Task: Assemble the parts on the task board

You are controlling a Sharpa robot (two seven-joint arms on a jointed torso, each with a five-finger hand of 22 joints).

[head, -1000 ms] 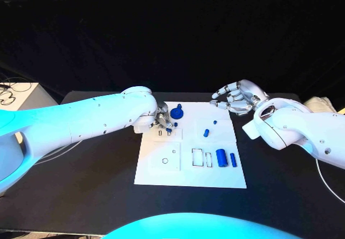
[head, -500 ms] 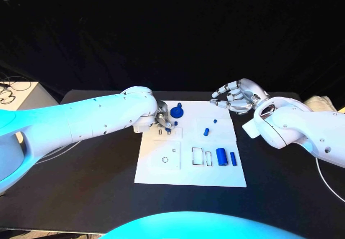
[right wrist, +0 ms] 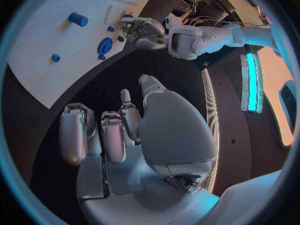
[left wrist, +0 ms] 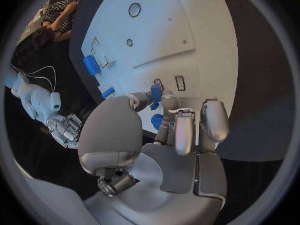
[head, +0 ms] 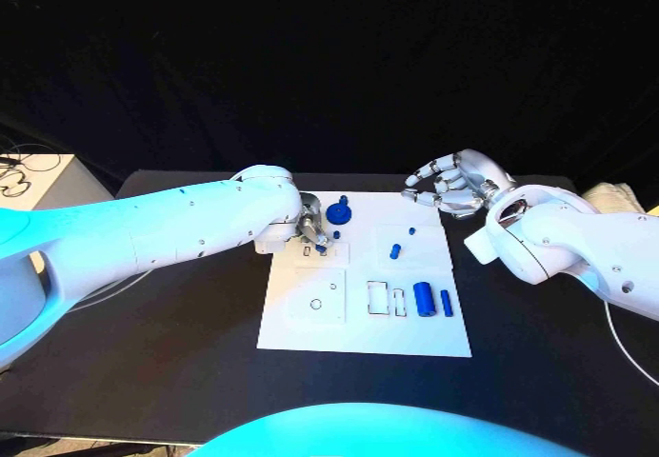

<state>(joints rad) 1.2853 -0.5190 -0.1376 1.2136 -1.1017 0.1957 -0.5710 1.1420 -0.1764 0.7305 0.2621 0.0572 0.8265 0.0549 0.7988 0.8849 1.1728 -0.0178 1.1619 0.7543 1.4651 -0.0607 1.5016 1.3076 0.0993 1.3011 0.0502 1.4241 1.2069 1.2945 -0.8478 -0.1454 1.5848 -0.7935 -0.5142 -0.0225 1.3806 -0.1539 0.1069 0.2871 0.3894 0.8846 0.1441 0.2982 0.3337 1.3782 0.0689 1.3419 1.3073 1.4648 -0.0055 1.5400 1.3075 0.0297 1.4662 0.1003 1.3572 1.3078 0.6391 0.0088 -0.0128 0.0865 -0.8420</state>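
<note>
Left hand [head: 314, 228] over far-left of board [head: 364, 333], pinching small blue part [left wrist: 156, 93] upright, directly above paired slots [left wrist: 170, 84]; long axis vertical. Right hand [head: 453, 187] off far-right edge, fingers curled, empty, well apart. Left hand nearer.

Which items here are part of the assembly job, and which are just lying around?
Job:
task board
small blue part pinched by left hand
round blue part
blue cylinder
blue bar
blue pegs

Lying about:
cables on a side table
</note>
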